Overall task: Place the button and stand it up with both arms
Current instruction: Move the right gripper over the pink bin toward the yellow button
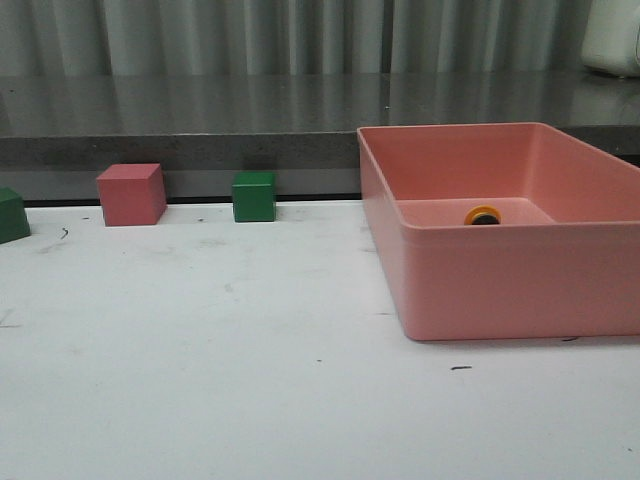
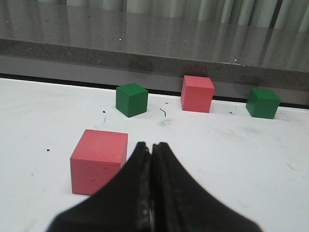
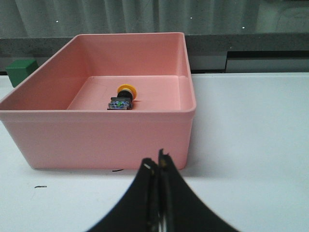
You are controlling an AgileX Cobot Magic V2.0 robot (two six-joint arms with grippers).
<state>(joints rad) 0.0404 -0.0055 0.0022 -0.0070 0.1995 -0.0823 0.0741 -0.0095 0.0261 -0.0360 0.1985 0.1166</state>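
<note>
The button (image 3: 122,98) lies, seemingly tipped over, inside the pink bin (image 3: 96,130).

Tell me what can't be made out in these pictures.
- Button: front view shows only its yellow cap; the pink bin front wall hides the base.
- Green cube: cut off by the front view's left edge.
- Left gripper and right gripper: absent from the front view.

- A flat white desk (image 1: 200,380), scuffed with small dark marks, fills the foreground.
- A glossy grey speckled stone ledge (image 1: 200,115) runs behind it.
- Pale grey pleated curtains (image 1: 250,35) hang along the back.
</note>
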